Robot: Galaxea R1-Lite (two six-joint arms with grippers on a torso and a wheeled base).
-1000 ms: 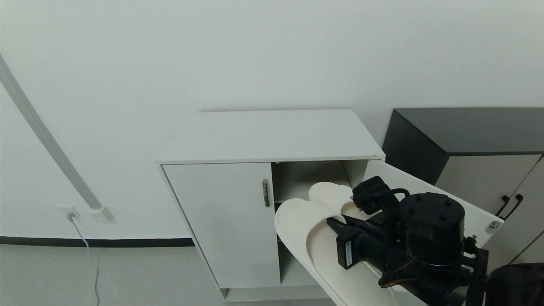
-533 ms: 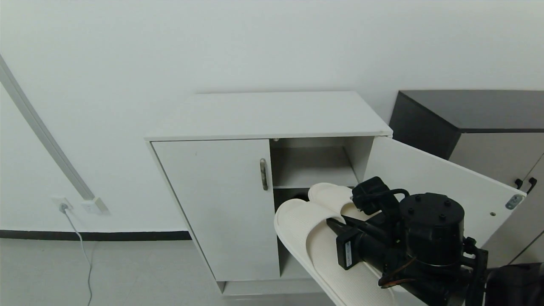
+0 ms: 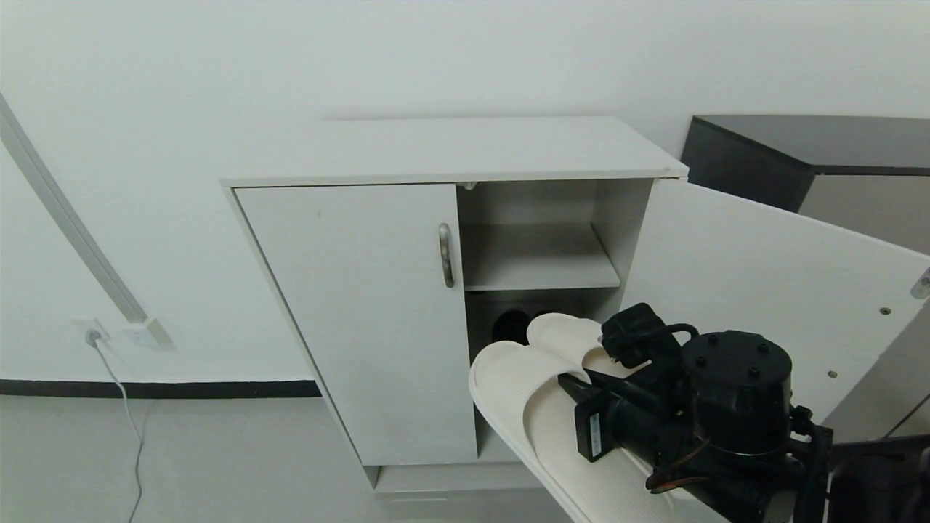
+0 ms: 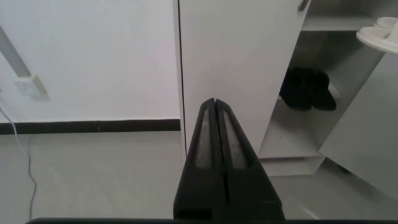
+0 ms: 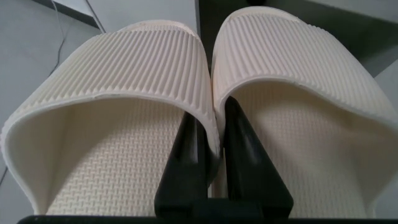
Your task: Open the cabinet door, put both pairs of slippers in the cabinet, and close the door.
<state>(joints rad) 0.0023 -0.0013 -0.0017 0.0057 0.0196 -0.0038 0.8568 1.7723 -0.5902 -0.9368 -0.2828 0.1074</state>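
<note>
The white cabinet [image 3: 465,145] has its left door [image 3: 363,305] closed and its right door [image 3: 763,276] swung open. A pair of cream slippers [image 3: 508,378] hangs toes-first just outside the lower compartment. My right gripper [image 5: 211,124] is shut on them, pinching the two touching inner walls [image 5: 208,93]. A dark pair of slippers [image 4: 308,90] lies on the lower shelf inside, partly hidden behind the cream pair in the head view [image 3: 512,327]. My left gripper [image 4: 214,106] is shut with nothing in it, low in front of the closed left door.
An inner shelf [image 3: 538,261] divides the open side. A metal handle [image 3: 445,254] sits on the left door. A dark cabinet [image 3: 799,152] stands just right of the open door. A wall socket with a cable [image 3: 94,338] is at the left, above bare floor.
The head camera has sunk, so the cabinet sits higher in the picture and more of its inside shows. The held cream slippers now face the lower compartment instead of the shelf.
</note>
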